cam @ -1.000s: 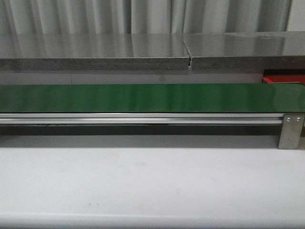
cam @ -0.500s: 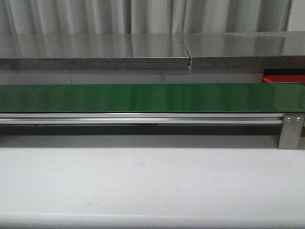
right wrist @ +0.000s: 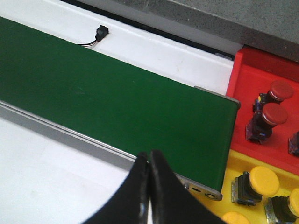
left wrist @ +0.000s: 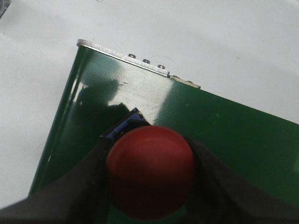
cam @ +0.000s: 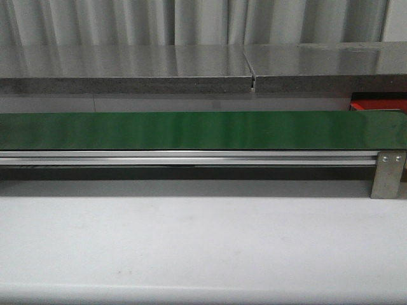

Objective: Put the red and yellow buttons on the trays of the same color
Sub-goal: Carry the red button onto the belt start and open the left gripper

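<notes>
Left gripper (left wrist: 148, 186) clamped on red button (left wrist: 149, 171), held above green conveyor belt (cam: 191, 130) near its left end plate (left wrist: 124, 57). Right gripper (right wrist: 148, 186) pressed together, holding nothing, over belt's near rail by right end. Red tray (right wrist: 243, 88) beyond belt's right end holds three red buttons (right wrist: 273, 114); yellow tray (right wrist: 233, 205) nearer, with yellow buttons (right wrist: 264, 179).

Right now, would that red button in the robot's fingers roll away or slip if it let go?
The red button has a smooth domed cap, so it might slip a little. Its blue boxy base probably stops it rolling far. It looks hard, not squishy, between the left gripper fingers.
</notes>
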`<state>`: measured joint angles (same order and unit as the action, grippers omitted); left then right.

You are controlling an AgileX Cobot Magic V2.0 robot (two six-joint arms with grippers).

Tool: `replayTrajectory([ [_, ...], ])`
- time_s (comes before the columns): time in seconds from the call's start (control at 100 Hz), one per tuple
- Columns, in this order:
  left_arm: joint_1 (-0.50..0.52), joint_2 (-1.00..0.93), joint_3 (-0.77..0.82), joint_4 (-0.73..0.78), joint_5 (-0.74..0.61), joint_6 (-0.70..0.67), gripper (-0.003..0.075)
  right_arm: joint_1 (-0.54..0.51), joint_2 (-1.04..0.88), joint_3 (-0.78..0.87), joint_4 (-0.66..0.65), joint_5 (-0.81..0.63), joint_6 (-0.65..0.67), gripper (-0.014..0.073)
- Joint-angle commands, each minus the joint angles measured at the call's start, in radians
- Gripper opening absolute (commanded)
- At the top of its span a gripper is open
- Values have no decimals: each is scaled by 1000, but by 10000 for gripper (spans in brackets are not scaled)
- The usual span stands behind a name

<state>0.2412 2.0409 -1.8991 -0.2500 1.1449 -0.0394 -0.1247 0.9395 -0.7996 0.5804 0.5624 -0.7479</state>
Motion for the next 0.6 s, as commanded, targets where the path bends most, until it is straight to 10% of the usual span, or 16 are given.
replayTrajectory([
  [0.0, -5, -45, -7, -24, -38, 12, -20, 3, -16, -22, 17, -47, -3, -109],
  [0.46, -5, -45, 77, -25, -76, 55, -15, 3, -16, -22, 17, -47, -3, -109],
  [0.59, -5, -45, 77, -25, -76, 66, 141, 3, -16, -22, 17, -47, -3, -109],
])
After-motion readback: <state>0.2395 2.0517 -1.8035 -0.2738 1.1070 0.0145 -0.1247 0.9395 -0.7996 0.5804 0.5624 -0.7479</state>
